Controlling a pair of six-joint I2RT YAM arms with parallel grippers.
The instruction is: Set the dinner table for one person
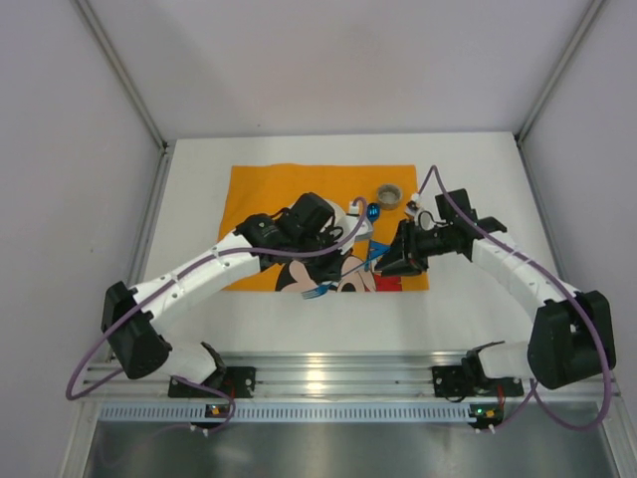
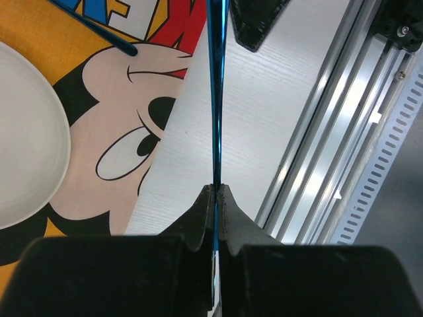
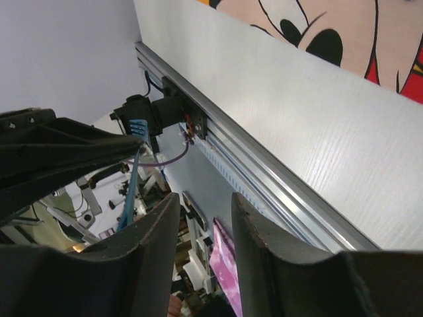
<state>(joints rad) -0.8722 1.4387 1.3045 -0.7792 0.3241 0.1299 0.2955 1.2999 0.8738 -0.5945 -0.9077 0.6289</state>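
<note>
Tabletop (image 1: 299,319): my left end effector (image 2: 215,190) pinches blue utensil (image 2: 215,99); right end effector (image 3: 205,201) spread. Advise laying utensil flat, three o'clock of plate (image 2: 26,132)

White surface (image 1: 199,179): silver rail (image 1: 328,370) along the near edge.
Orange Mickey Mouse mat (image 1: 264,189): flat, centre, toward the back.
Blue fork (image 1: 317,292): held by the left gripper above the mat's near edge.
Small grey ring-shaped item (image 1: 389,193): on the mat's back right corner.
Left gripper (image 1: 361,223): over the mat's middle, with a shiny blue utensil (image 1: 373,211) at its tip, well in front of the ring.
Right gripper (image 1: 386,261): over the mat's right edge, near the left gripper.
</note>
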